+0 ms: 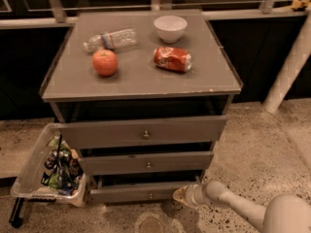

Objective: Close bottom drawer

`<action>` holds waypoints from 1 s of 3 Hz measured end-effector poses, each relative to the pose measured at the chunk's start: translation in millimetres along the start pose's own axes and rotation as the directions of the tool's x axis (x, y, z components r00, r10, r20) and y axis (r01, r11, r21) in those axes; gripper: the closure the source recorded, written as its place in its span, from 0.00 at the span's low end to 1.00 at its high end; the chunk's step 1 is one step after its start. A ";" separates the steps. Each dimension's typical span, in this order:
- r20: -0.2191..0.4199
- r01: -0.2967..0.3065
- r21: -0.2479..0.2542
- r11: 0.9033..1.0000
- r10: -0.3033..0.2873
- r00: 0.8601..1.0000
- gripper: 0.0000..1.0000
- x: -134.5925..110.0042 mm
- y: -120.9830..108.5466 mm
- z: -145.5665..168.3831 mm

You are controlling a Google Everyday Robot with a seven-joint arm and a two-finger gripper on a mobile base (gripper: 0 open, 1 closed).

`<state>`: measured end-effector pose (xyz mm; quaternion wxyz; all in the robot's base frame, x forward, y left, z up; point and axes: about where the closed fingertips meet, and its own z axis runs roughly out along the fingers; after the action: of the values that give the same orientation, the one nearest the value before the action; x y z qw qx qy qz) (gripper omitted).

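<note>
Gripper (183,195) sits low at the foot of the cabinet, on an arm reaching in from the lower right. Its tip is against or just beside the right end of the bottom drawer's (121,194) front panel. Contact cannot be confirmed, but the gripper is closed.

From the tip, the slim panel runs away to the left, its long axis level and parallel to the cabinet face. The small knob (150,195) lies a little left of the tip. The drawer appears to stand out slightly, with a dark gap above its front and the middle drawer (146,163) up and left of the tip.

Closing it likely calls for a push straight into the cabinet, square to that long axis. With the gripper toward the panel's right end rather than at the knob, an off-centre push may skew the tray. A clear plastic bin (30,171) of clutter stands well left of the gripper, by the drawer's far end.
</note>
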<state>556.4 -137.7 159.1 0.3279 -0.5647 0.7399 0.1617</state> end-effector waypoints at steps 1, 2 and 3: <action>0.000 0.000 0.000 1.000 0.000 1.000 1.00 0.0 0.4 -0.1; 0.000 0.000 0.000 1.000 0.000 1.000 0.82 0.0 0.4 -0.1; 0.000 0.000 0.000 1.000 0.000 1.000 0.59 0.0 0.5 -0.1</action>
<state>555.9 -137.6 159.0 0.3279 -0.5647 0.7399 0.1618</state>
